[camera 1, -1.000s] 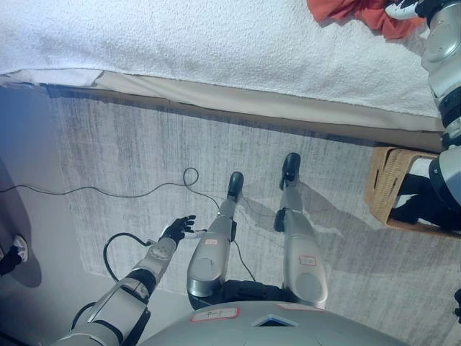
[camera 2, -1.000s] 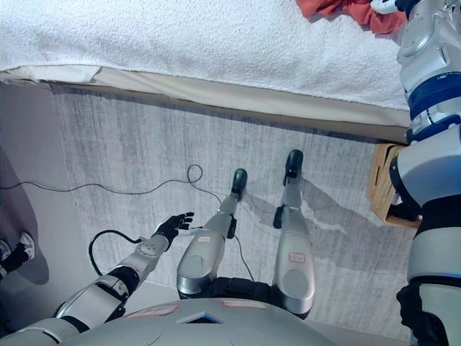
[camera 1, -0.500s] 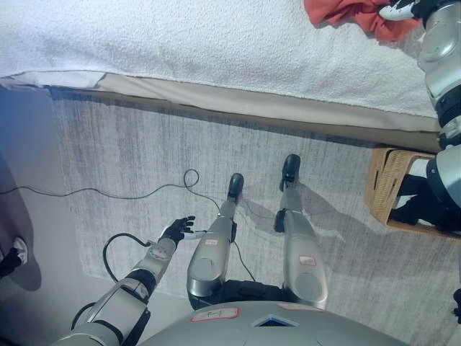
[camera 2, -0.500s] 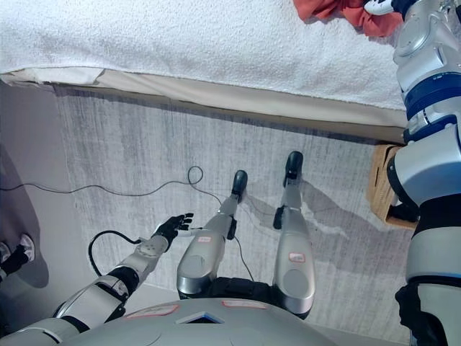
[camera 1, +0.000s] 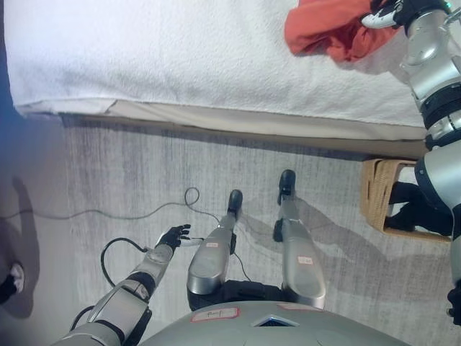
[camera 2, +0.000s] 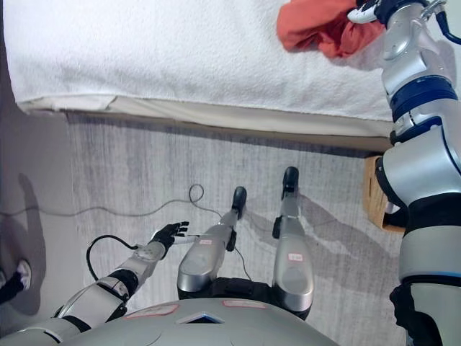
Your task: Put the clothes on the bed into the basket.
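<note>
1. I see the bed (camera 1: pixel 216 58) running across the top of both views, covered in a white textured blanket (camera 2: pixel 180 43), with a beige edge along its near side.
2. The clothes are one crumpled orange-red garment (camera 1: pixel 324 32) lying on the blanket near the bed's right end, well back from the near edge.
3. My right hand (camera 1: pixel 392 11) is stretched out over the bed at the top right, at the garment's right edge. White fingertips (camera 2: pixel 362 13) point toward the cloth and seem to touch it, but I cannot tell whether the fingers are closed on the fabric or only resting against it (the hand sits at the very edge of the frame, partly cut off).
4. My left hand (camera 1: pixel 174 235) hangs low beside the robot, above the grey rug (camera 1: pixel 144 166), fingers spread apart and relaxed, holding nothing.
5. The woven wicker basket (camera 1: pixel 376 194) stands on the rug at the right, just below the bed's near edge; my right arm covers most of it, and something dark lies inside.
6. A person's shoe (camera 2: pixel 21 272) shows at the far left edge, on the bare floor beside the rug.
</note>
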Robot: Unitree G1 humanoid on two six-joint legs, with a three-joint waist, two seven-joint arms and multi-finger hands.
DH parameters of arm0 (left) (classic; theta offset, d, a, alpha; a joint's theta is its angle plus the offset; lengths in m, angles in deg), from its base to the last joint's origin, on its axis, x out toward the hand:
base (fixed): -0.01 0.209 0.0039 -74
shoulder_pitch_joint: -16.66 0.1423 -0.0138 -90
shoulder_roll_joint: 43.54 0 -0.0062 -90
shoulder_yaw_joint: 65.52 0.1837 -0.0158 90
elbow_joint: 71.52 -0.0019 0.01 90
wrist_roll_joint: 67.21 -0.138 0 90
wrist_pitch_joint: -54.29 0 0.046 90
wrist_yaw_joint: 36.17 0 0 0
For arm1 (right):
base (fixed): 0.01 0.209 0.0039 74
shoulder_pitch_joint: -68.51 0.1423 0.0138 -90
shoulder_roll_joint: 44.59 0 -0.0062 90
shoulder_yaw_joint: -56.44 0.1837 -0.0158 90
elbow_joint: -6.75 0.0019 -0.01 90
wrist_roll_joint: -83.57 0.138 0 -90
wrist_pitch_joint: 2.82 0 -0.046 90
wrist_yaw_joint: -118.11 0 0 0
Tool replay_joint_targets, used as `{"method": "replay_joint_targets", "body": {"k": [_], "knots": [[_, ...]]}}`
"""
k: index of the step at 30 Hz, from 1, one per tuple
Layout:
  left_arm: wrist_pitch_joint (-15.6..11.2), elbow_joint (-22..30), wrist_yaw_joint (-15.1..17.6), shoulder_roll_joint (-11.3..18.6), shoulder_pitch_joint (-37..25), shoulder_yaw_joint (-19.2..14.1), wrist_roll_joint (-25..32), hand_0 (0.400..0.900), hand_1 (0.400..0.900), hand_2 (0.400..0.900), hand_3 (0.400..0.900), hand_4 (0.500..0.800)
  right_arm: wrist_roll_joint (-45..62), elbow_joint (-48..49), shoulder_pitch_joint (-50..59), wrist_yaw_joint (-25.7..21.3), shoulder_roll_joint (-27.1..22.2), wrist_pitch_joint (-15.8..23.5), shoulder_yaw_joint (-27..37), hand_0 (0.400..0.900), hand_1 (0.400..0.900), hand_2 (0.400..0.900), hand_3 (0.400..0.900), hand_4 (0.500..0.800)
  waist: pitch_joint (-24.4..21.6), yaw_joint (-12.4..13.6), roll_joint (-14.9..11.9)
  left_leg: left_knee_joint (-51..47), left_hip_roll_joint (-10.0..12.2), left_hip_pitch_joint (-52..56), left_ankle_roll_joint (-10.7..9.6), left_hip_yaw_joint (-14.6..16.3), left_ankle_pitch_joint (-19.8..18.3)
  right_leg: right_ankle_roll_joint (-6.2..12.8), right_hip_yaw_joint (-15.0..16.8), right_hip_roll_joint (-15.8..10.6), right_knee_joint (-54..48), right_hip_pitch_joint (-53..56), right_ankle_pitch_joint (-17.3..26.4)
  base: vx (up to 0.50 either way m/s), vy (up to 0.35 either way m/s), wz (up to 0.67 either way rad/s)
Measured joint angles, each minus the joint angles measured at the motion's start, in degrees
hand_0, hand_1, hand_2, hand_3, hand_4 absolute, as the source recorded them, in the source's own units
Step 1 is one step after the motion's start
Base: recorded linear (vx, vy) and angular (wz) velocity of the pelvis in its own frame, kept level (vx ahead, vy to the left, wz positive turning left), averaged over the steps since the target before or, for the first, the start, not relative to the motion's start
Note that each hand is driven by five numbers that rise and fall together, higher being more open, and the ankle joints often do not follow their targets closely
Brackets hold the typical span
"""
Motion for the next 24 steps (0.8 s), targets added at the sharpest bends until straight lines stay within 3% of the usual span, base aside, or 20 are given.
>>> {"method": "replay_joint_targets", "body": {"k": [8, 17, 24], "knots": [[0.92, -2.2, -1.2, 0.25, 0.62, -3.43, -1.24, 0.9, 0.9, 0.9, 0.9, 0.8, -0.75, -0.01, -5.07, 2.72, 0.58, -0.61, 3.44, 0.4, 0.4, 0.4, 0.4, 0.5, -5.33, -3.7, -5.56, -0.01, 0.07, 6.53, 1.3, 3.28, -1.87, 0.8, 3.1, 0.81, -0.29, 5.32, -0.55, 0.06, 0.053, -0.21], [1.71, -5.66, -1.8, -0.03, 4.89, -5.26, -3.48, 0.9, 0.9, 0.9, 0.9, 0.8, -1.97, -0.26, -11.59, 4.89, -2.03, -0.96, 4.95, 0.4, 0.4, 0.4, 0.4, 0.5, -16.82, -5.87, -6.35, -0.06, -0.23, 12.44, 2.8, 7.27, -4.27, 1.94, 6.52, 1.51, -0.34, 9.65, -1.49, 0.0, 0.064, -0.26], [2.52, -6.46, -1.87, 0.08, 9.05, -5.26, -4.53, 0.9, 0.9, 0.9, 0.9, 0.8, -2.02, -2.45, -14.92, 5.27, -5.24, -1.42, 6.08, 0.4, 0.4, 0.4, 0.4, 0.5, -20.35, -7.6, -8.16, -0.03, -1.58, 14.92, 3.77, 11.48, -5.06, 3.2, 9.8, 1.17, -0.34, 10.53, -2.58, -0.02, 0.057, -0.4]]}}
